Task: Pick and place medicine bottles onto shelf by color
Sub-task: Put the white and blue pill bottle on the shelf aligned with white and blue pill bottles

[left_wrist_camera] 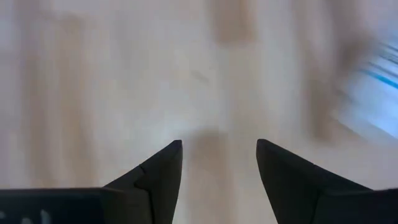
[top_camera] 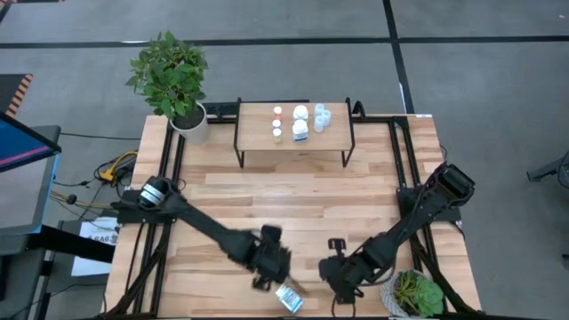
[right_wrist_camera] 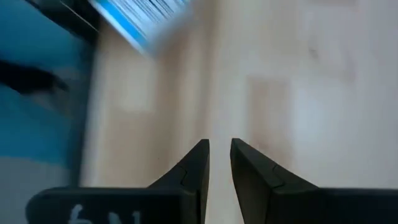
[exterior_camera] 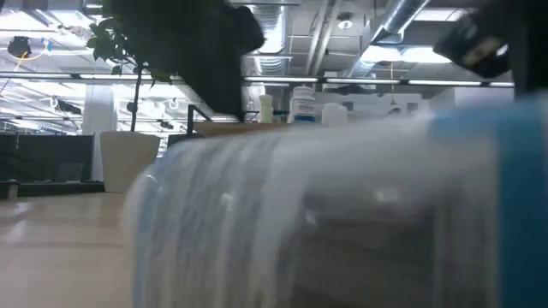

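A white medicine bottle with a blue label [top_camera: 289, 299] lies on its side on the table near the near edge. It fills the low view [exterior_camera: 342, 214] and shows at the edge of both wrist views [left_wrist_camera: 373, 81] [right_wrist_camera: 137, 15]. My left gripper [top_camera: 265, 283] is open and empty just left of it, with bare table between its fingers [left_wrist_camera: 217, 149]. My right gripper [top_camera: 340, 286] stands to the bottle's right, its fingers almost together and empty [right_wrist_camera: 219, 146]. Several bottles [top_camera: 300, 123] stand on the shelf [top_camera: 258, 133] at the far side.
A white pot with a tall plant [top_camera: 188, 120] stands at the shelf's left end. A small potted plant [top_camera: 416, 293] sits at the near right corner, close to the right of my right gripper. The near table edge [top_camera: 222, 313] is close to the lying bottle.
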### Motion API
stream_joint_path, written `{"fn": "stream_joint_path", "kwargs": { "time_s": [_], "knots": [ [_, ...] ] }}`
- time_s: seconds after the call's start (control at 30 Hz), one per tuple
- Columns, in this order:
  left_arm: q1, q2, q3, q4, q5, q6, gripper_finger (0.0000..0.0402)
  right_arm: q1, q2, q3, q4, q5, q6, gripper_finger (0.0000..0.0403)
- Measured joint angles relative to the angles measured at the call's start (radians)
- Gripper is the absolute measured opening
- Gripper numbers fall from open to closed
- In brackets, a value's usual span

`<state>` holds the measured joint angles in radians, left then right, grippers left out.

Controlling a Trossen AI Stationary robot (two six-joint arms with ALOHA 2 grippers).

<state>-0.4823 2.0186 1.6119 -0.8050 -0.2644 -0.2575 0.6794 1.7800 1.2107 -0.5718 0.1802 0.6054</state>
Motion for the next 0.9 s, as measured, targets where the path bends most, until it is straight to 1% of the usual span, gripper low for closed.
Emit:
{"fn": "stream_joint_path", "kwargs": {
  "time_s": [0.1,0.17,0.27,0.33,0.43,0.57,0.67,0.73,0.83,0.9],
  "knots": [
    [-0.06,-0.002,-0.001,-0.043,0.095,-0.029,0.0192,0.02,-0.001,0.006,0.128,0.0,0.016,0.009],
    [-0.102,-0.002,-0.001,-0.043,0.132,-0.033,0.0192,0.029,0.003,0.006,0.199,0.0,0.027,0.009],
    [-0.157,-0.002,-0.006,-0.02,0.106,-0.034,0.0192,0.042,0.005,0.006,0.255,0.001,0.043,0.0092],
    [-0.179,-0.002,-0.028,0.051,0.078,-0.058,0.0192,0.046,0.009,0.006,0.285,0.003,0.099,0.0093],
    [-0.194,0.015,-0.06,0.152,0.077,-0.101,0.0192,0.047,0.045,0.007,0.324,0.004,0.176,0.0092],
    [-0.204,0.06,-0.063,0.178,0.097,-0.114,0.0192,0.061,0.113,0.02,0.392,-0.019,0.212,0.0088],
    [-0.21,0.064,-0.063,0.189,0.216,-0.152,0.0192,0.074,0.175,0.078,0.407,-0.061,0.233,0.0085],
    [-0.219,0.064,-0.063,0.225,0.273,-0.164,0.0192,0.083,0.216,0.123,0.403,-0.096,0.233,0.0083],
    [-0.239,0.065,-0.063,0.315,0.285,-0.16,0.0192,0.087,0.283,0.202,0.402,-0.131,0.203,0.0081],
    [-0.243,0.078,-0.06,0.382,0.277,-0.152,0.0192,0.083,0.32,0.252,0.381,-0.131,0.176,0.0081]
  ]
}}
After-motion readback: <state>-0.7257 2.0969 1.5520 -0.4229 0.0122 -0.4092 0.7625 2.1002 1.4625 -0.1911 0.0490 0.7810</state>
